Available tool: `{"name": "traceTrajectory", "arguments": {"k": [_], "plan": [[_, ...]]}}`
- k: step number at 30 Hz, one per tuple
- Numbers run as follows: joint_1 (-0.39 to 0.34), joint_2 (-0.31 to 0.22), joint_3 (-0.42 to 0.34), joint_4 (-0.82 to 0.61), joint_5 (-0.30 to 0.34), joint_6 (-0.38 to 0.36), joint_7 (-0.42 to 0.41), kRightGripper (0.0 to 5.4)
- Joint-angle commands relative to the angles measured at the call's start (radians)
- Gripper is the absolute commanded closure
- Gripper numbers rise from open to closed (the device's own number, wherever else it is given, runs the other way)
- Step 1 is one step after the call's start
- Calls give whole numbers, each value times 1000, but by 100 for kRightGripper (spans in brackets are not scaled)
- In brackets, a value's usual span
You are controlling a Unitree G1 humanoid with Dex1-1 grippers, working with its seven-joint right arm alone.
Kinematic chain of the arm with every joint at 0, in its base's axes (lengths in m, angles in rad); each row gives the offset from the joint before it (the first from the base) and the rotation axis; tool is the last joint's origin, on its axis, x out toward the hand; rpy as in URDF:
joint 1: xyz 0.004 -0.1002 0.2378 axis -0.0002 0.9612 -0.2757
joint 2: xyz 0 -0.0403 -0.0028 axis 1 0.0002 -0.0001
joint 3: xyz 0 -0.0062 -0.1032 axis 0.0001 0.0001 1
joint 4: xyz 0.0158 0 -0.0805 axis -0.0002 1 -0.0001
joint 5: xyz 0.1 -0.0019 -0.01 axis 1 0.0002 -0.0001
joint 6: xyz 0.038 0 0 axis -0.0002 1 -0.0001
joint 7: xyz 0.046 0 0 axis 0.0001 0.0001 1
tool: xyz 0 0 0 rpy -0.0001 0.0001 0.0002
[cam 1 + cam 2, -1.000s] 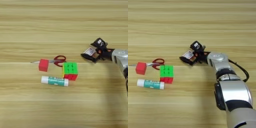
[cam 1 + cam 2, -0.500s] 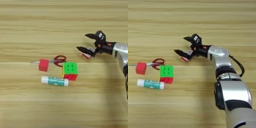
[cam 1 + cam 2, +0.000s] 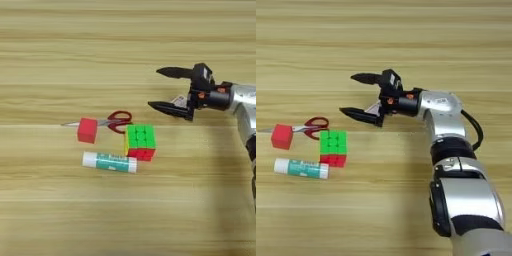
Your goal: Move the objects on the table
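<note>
Right eye view shows the gripper (image 3: 351,94) best: its two black fingers (image 3: 362,114) are spread wide, tips pointing toward the table's left edge, with nothing between them. One finger reaches out on the far side, the other on the near side. A small red-and-white card (image 3: 375,106) shows only as a sliver close to the base of the near finger; it lies on the wood below. The silver forearm (image 3: 442,107) runs from the gripper's black wrist toward the right and bends down to the near edge of the table (image 3: 384,40), a black cable looping at its right side.

Left of the gripper and a little nearer, well apart from it, the other things sit in a loose cluster left of the table's middle. The puzzle cube (image 3: 140,142) comes first, green on top with red along its near face. Just beside its far-left corner lie the scissors (image 3: 107,121), red handles toward the cube and blades pointing left. The red cube (image 3: 87,130) rests over the blades, touching them. The glue stick (image 3: 110,162) lies flat on the near side of both cubes, white cap end to the left, its right end close under the puzzle cube's near-left corner.
</note>
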Motion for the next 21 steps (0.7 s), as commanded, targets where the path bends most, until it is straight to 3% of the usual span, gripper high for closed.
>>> {"name": "traceTrajectory", "arguments": {"k": [1,7,21], "plan": [[-7,-45,16,-146,35,37,28,3],[81,-69,64,-261,36,78,103,3],[100,-53,141,-219,-45,34,45,3]]}}
